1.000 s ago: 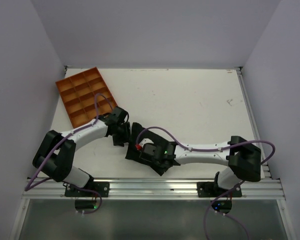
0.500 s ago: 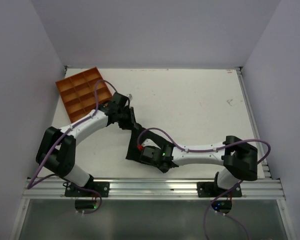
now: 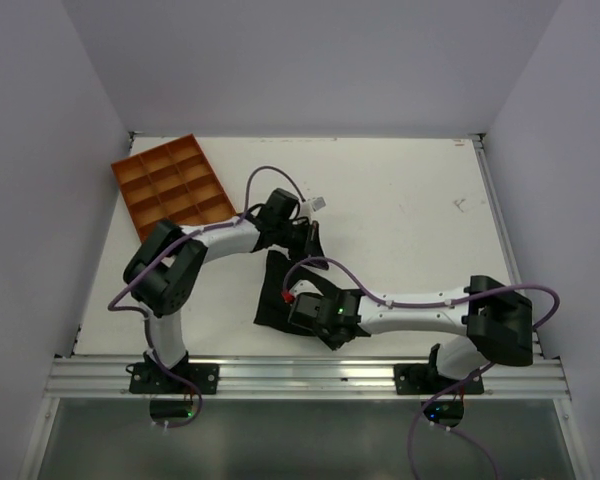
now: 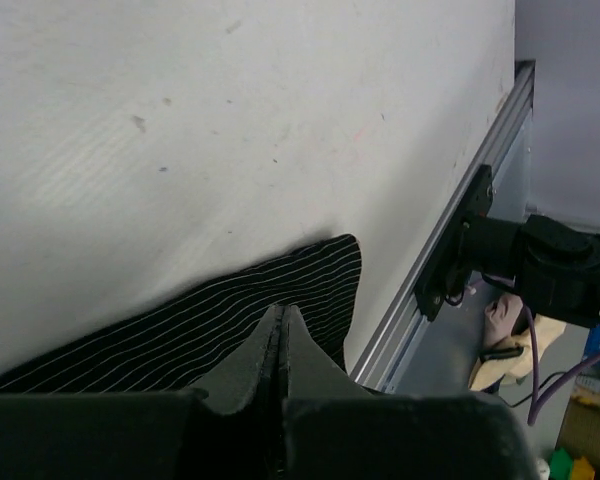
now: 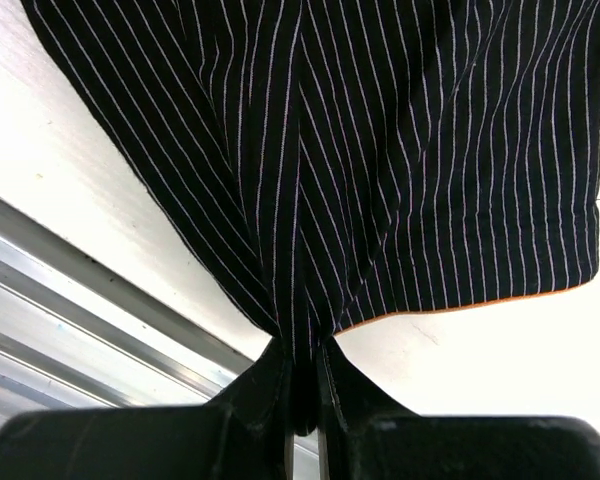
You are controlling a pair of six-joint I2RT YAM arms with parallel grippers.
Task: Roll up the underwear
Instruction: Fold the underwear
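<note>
The underwear (image 3: 270,292) is black pinstriped fabric lying near the front middle of the table, with a thin orange edge (image 5: 460,305). My right gripper (image 3: 300,308) is shut on it, and the cloth (image 5: 380,150) bunches into a pinched fold between the fingers (image 5: 298,355). My left gripper (image 3: 309,241) sits at the garment's far edge with its jaws pressed tight together (image 4: 281,315). No cloth shows between them, and the striped fabric (image 4: 180,330) lies flat just beyond the tips.
An orange compartment tray (image 3: 170,190) stands at the back left of the table (image 3: 400,210). The aluminium front rail (image 3: 310,375) runs close in front of the underwear, seen in the right wrist view too (image 5: 80,280). White walls enclose the table.
My left arm swung right from beside the tray to the underwear's far edge and its jaws closed. My right gripper closed on the fabric and stayed near the front.
</note>
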